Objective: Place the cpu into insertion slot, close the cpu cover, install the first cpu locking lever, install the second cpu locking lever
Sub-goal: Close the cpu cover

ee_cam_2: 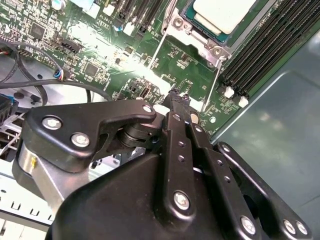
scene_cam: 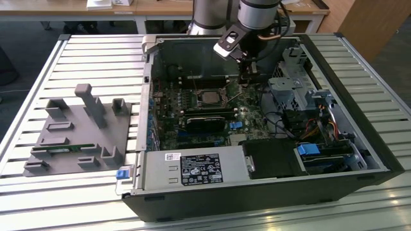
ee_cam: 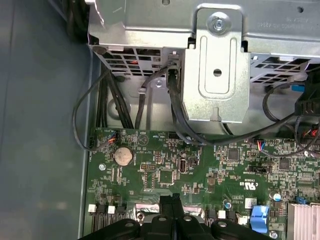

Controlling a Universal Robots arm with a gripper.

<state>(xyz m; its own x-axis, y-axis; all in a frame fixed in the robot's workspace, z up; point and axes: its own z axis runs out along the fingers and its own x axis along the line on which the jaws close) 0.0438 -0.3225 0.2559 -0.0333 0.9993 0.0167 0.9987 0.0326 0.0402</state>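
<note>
Cpu (ee_cam_2: 223, 12), a flat pale silver-grey square, is sitting in the insertion slot (scene_cam: 198, 98) on the green motherboard (ee_cam: 220, 172) with the silver cpu cover (ee_cam_2: 196, 42) framing it and two thin wire levers (ee_cam_2: 156, 52) sticking out, pincer (ee_cam_2: 176, 100) hanging just beside the socket, clenched on nothing.

Pale silver cpu (ee_cam_2: 222, 12), green motherboard (ee_cam: 210, 167)

surface: slatted metal table (scene_cam: 83, 53) | on it: open computer case (scene_cam: 257, 198), grey fixture block (scene_cam: 67, 142)
</note>
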